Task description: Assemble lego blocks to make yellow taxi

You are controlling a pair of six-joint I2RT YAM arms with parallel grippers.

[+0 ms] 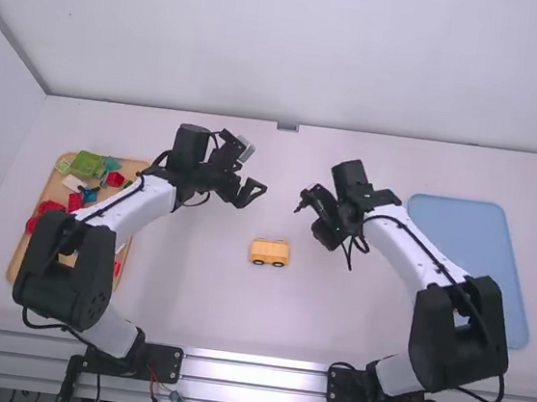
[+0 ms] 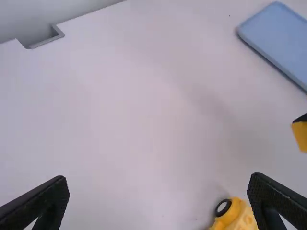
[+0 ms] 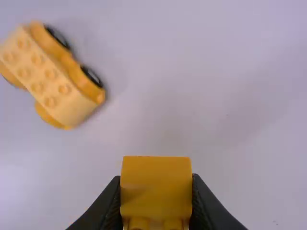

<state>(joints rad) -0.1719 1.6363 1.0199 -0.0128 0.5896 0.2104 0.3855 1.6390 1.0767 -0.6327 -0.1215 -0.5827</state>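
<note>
- While the left gripper (image 1: 251,197) hangs over the tabletop (image 1: 177,283) with its fingers (image 2: 280,196) spread and nothing between them, the right gripper (image 1: 322,222) has its own clamped on a yellow block (image 3: 156,179), studs showing at one end.
- Between the two arms, a yellow toy car (image 1: 269,253) stands on its wheels on the tabletop, apart from both grippers and nearer the arms' bases than they are; rows of studs run along its top.
- Beyond the left arm's outer side is a wooden tray (image 1: 17,265) of mixed blocks, green and red among them, partly hidden by that arm.
- Farther right, a blue tray (image 1: 479,225) lies partly behind the right arm.
</note>
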